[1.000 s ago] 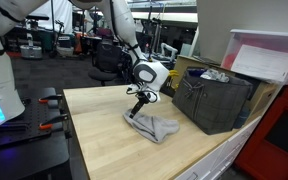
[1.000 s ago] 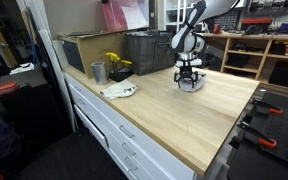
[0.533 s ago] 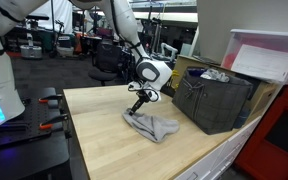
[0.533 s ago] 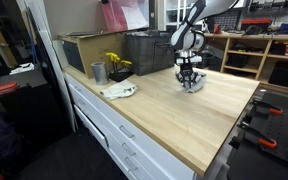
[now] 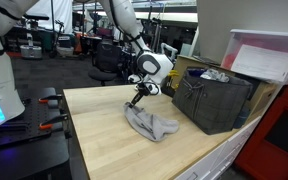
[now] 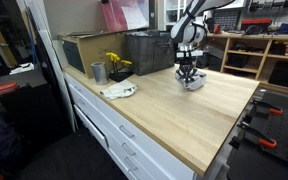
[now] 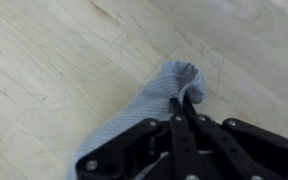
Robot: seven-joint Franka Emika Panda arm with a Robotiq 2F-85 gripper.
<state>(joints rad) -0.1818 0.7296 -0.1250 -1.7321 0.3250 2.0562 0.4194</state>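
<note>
Near the dark crate [image 5: 216,100], claw [image 5: 134,102] pressed together on one end of the grey cloth [image 5: 154,126]; recommend a slow, straight lift, as the pinch looks shallow and may slip.

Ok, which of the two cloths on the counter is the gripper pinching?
The grey cloth, with the gripper shut on one end. The white cloth lies untouched beside the metal cup at the counter edge.
</note>
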